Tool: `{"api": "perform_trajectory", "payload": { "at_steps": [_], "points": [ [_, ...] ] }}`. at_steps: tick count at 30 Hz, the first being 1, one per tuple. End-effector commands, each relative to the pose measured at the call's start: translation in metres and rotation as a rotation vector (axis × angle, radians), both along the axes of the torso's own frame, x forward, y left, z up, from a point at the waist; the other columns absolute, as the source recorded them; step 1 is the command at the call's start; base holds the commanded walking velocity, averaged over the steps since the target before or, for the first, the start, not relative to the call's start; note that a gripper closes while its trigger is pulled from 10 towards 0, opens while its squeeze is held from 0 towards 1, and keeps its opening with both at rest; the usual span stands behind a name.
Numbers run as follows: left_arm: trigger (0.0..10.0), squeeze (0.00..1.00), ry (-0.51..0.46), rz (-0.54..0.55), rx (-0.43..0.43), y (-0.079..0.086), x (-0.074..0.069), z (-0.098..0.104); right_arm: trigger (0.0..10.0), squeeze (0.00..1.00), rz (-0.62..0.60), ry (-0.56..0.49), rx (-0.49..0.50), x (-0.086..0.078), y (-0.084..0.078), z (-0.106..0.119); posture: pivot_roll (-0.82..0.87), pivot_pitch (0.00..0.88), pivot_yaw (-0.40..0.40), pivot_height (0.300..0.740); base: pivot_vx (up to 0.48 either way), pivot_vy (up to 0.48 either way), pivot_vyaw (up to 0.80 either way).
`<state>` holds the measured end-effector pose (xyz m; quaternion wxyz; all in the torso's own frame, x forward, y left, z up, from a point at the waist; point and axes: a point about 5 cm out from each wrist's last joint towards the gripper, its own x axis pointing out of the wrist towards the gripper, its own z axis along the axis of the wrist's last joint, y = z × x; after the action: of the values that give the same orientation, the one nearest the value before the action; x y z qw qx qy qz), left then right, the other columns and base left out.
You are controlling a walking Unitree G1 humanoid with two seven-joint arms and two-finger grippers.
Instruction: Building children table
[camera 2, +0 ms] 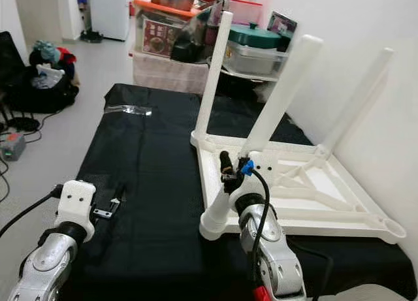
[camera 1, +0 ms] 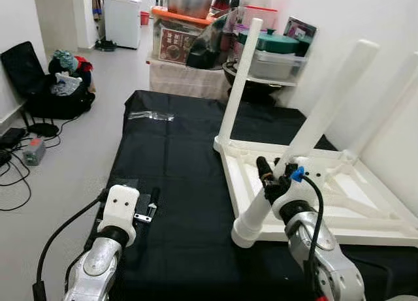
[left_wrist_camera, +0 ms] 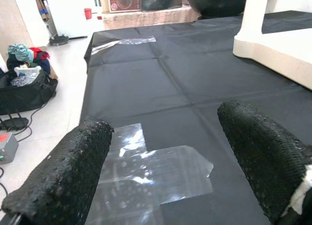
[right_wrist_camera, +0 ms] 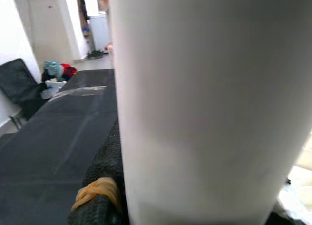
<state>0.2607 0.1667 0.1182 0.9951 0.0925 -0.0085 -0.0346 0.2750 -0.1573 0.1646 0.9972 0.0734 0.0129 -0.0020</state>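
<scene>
On the black cloth (camera 1: 176,183) the white table top (camera 1: 366,203) lies upside down, so keep your right gripper (camera 1: 274,177) clamped on the near leg (camera 1: 307,138), twist it straight into its corner, and leave the open left gripper (left_wrist_camera: 165,171) low.

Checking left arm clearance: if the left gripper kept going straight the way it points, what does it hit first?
Probably the clear plastic sheet on the black cloth, just ahead of the open left gripper. If it skims above, the way looks free; depth unclear.
</scene>
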Motion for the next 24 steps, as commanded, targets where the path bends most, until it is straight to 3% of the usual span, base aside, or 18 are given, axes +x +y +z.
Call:
{"api": "perform_trajectory", "payload": {
  "at_steps": [1,3,5,6,24],
  "points": [
    [10.0,0.00,0.010,-0.009,-0.003,-0.0033,0.0011,-0.0026,0.0,0.00,-0.155,0.253,-0.156,-0.0077,-0.0293,-0.0422,0.08,0.000,-0.158,0.740,0.000,0.000,0.00],
    [10.0,0.00,0.011,-0.010,-0.006,-0.0042,0.0006,-0.0031,9.5,0.00,-0.171,0.274,-0.160,-0.0080,-0.0283,-0.0438,0.08,0.000,-0.160,0.740,0.000,0.000,0.00],
    [10.0,0.00,0.011,-0.010,-0.007,-0.0044,0.0004,-0.0032,9.5,0.00,-0.175,0.277,-0.160,-0.0079,-0.0283,-0.0441,0.08,0.000,-0.160,0.740,0.000,0.000,0.00],
    [10.0,0.00,0.012,-0.010,-0.008,-0.0044,0.0000,-0.0034,10.0,0.00,-0.183,0.283,-0.158,-0.0079,-0.0288,-0.0441,0.08,0.000,-0.161,0.740,0.000,0.000,0.00],
    [10.0,0.00,0.018,-0.013,-0.007,-0.0036,-0.0017,-0.0037,10.0,0.00,-0.159,0.279,-0.167,-0.0068,-0.0267,-0.0415,0.08,0.000,-0.153,0.740,0.000,0.000,0.00]
  ]
}}
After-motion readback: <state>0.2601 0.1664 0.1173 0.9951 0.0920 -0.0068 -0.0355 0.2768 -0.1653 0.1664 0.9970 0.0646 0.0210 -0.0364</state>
